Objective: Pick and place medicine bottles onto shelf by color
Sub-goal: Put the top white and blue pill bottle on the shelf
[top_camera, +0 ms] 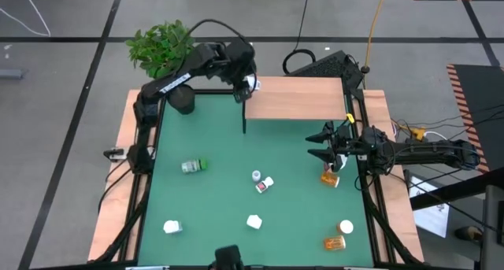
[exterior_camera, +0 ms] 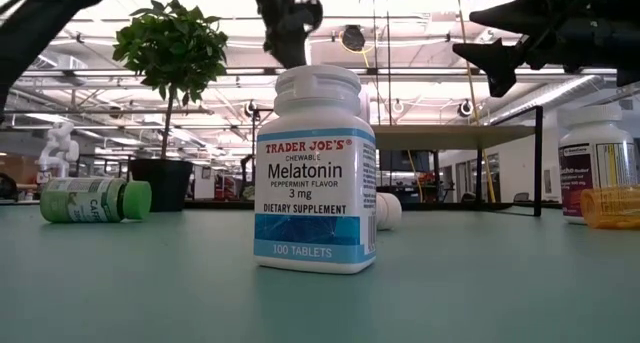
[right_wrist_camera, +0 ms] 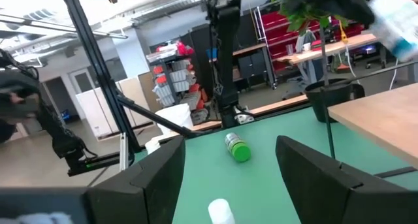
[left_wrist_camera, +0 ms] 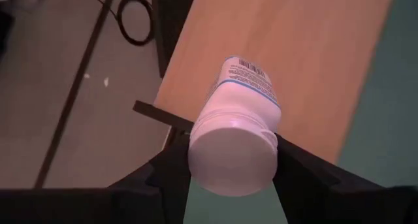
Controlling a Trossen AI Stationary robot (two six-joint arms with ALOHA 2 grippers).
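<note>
My left pincer [left_wrist_camera: 232,162] clamps a white bottle [left_wrist_camera: 236,129] over the shelf [top_camera: 303,97]'s plant-side end for placing, while my right pincer [top_camera: 324,144] hangs open nearby.

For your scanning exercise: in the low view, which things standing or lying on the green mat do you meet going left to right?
Green-capped bottle → plant pot → Melatonin bottle → upright white bottle.
</note>
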